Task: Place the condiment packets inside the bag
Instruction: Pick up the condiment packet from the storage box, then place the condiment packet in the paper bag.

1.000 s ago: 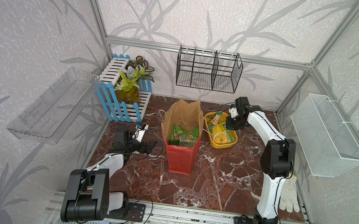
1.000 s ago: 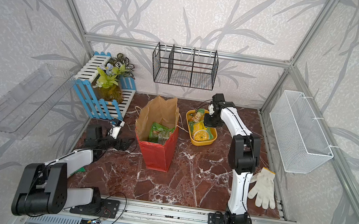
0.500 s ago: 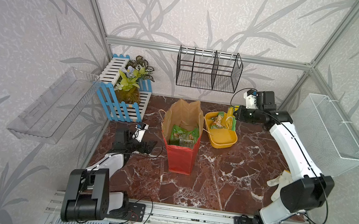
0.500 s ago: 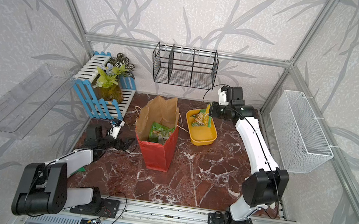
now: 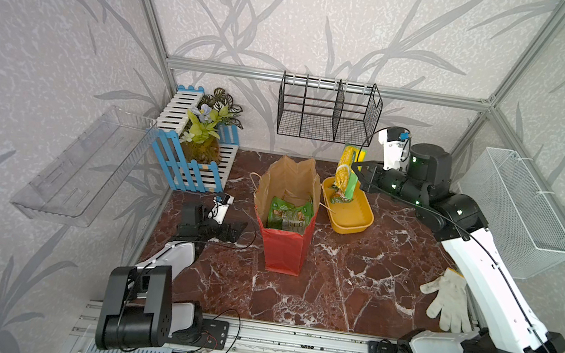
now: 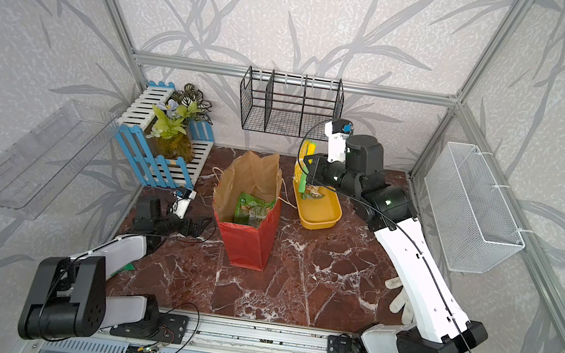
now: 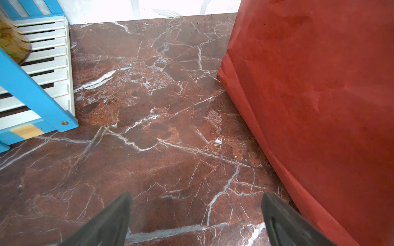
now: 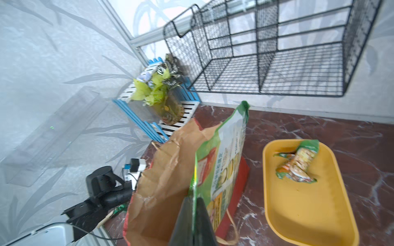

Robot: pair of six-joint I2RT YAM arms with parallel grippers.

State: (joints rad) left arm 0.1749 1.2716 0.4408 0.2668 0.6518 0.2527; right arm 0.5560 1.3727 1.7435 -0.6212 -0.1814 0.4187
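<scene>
One packet (image 8: pixel 221 161) hangs pinched by its edge in our right pincer (image 8: pixel 195 215), up in the air between the yellow tray (image 5: pixel 346 218) and the red bag (image 5: pixel 284 249). We think it could swing, bump the bag's floppy top and fall outside. Our left pincer (image 7: pixel 195 215) rests wide apart beside the bag, one more packet (image 8: pixel 296 166) waits in the tray, and some (image 5: pixel 288 216) already lie in the bag.

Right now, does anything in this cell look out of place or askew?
A white work glove lies on the table by the right arm's base, unrelated to the packing. One condiment packet in the yellow tray looks crumpled. The bag stands upright.
</scene>
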